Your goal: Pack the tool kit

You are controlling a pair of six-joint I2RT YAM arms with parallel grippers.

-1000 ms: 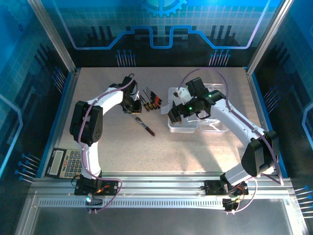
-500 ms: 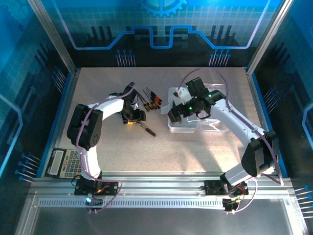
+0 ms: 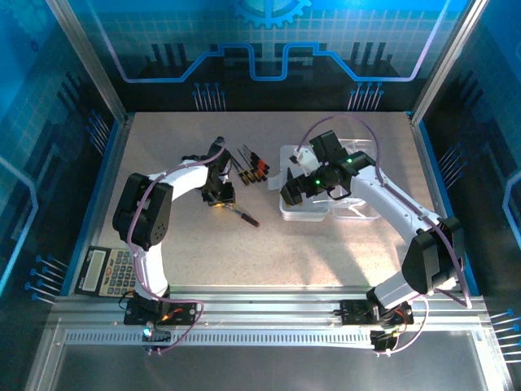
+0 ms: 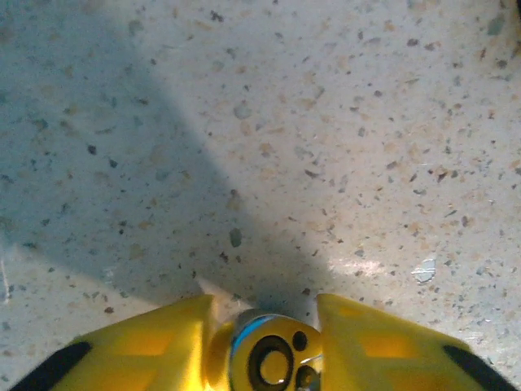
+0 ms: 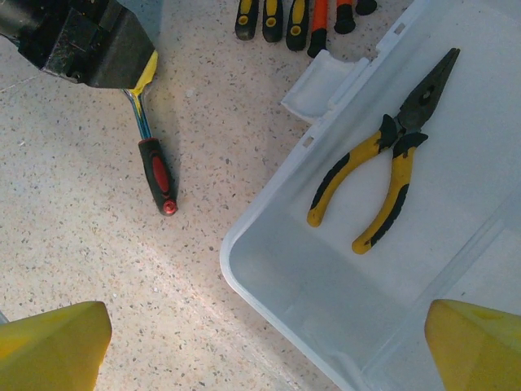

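One pliers (image 5: 396, 134) inside one case (image 5: 269, 277); one red-black ratchet wrench outside.

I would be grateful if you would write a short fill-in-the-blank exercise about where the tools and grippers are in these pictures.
1. The yellow-handled pliers lie inside the clear ___.
2. The red-and-black ratchet wrench lies on the ___, with the left gripper closing around its metal head.
3. The right gripper hovers with its jaws ___.
4. The grey calculator sits near the ___ arm's base.
Missing words: case; table; open; left.
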